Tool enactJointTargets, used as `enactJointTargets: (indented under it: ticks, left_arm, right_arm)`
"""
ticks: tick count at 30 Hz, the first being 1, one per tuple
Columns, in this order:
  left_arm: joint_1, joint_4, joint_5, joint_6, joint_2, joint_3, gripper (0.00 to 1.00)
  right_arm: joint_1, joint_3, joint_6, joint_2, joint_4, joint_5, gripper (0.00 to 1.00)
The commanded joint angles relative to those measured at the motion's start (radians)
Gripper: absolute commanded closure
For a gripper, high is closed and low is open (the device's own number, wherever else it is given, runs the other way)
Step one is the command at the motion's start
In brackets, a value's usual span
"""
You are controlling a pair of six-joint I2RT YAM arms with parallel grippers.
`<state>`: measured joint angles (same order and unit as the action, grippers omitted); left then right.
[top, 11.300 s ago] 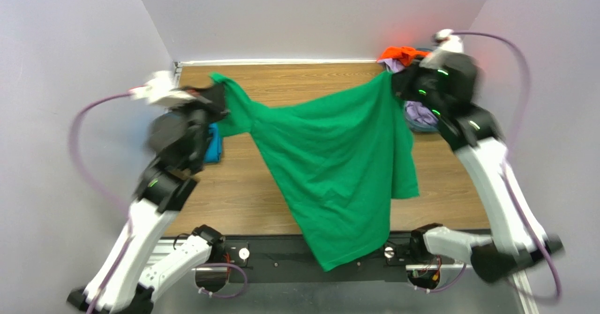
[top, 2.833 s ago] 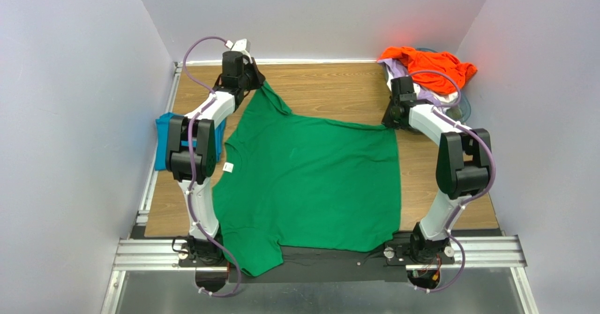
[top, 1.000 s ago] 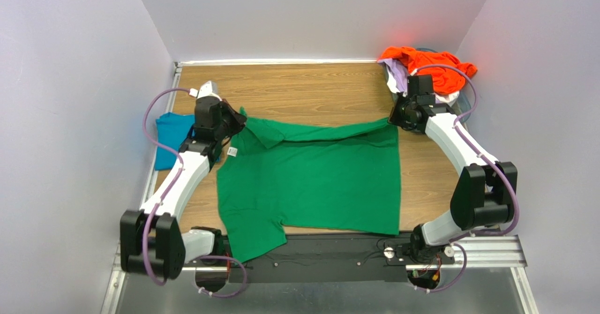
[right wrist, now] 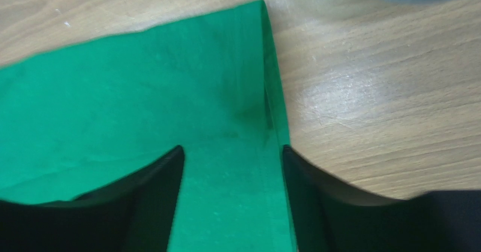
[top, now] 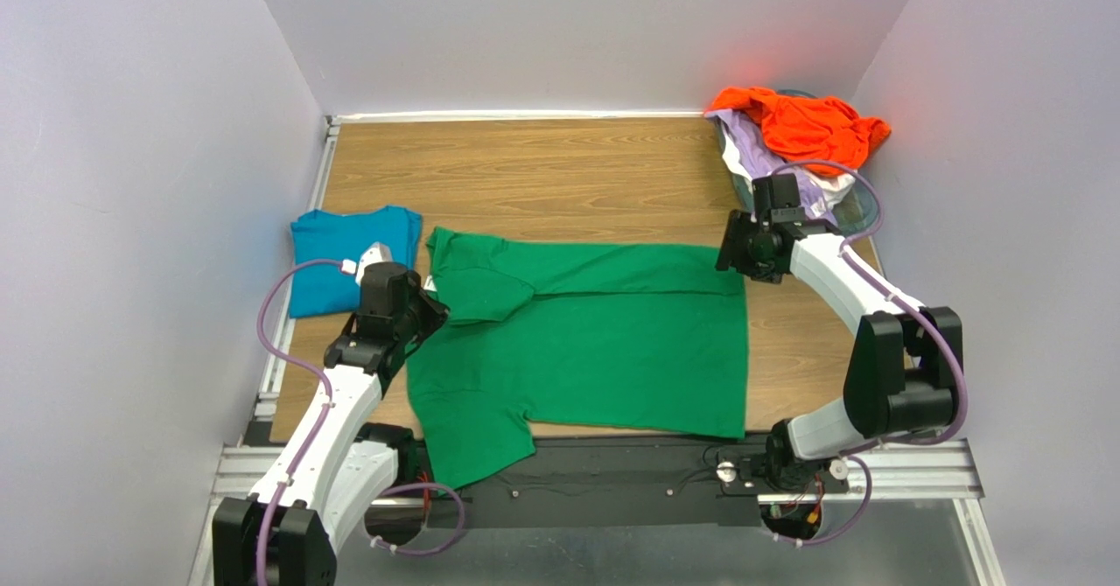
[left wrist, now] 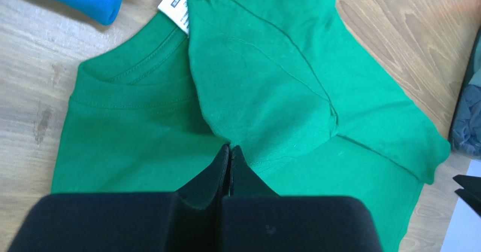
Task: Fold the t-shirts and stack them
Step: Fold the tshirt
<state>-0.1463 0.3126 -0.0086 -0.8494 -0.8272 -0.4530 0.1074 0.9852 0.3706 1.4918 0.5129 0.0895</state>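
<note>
Top external view showed the green t-shirt (top: 592, 350) flat on the wooden table (top: 592, 166) at centre frame. Its long axis ran left to right, collar at left, hem at right, with the upper edge folded down. Left gripper (left wrist: 230, 150) sat at the collar end, jaws clenched on the folded-over sleeve flap. Right gripper (right wrist: 231, 150) sat at the upper right hem corner, jaws released and straddling the cloth. Each arm was nearest its own end. The unfolded lower edge, toward the bottom of the frame, probably came next. A folded teal t-shirt (top: 335, 252) lay at left.
</note>
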Motion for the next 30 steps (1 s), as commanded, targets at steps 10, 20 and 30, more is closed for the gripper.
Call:
enactJointTargets:
  ticks: [10,20,30]
  left_arm:
    - [-0.007,-0.112,0.085,-0.014,-0.053,-0.047,1.0]
    - [-0.007,-0.28,0.107,0.035,-0.32,-0.257,1.0]
    - [-0.009,-0.354,0.136,0.115,-0.765,-0.521,1.0]
  right_arm:
    - [0.023,-0.06,-0.076,-0.162,-0.031,-0.335,0.22]
    - [0.352,-0.082,0.002,-0.163,-0.193,-0.375,0.21]
    - [0.73,0.179,0.07,0.24,-0.261,-0.148,0.25]
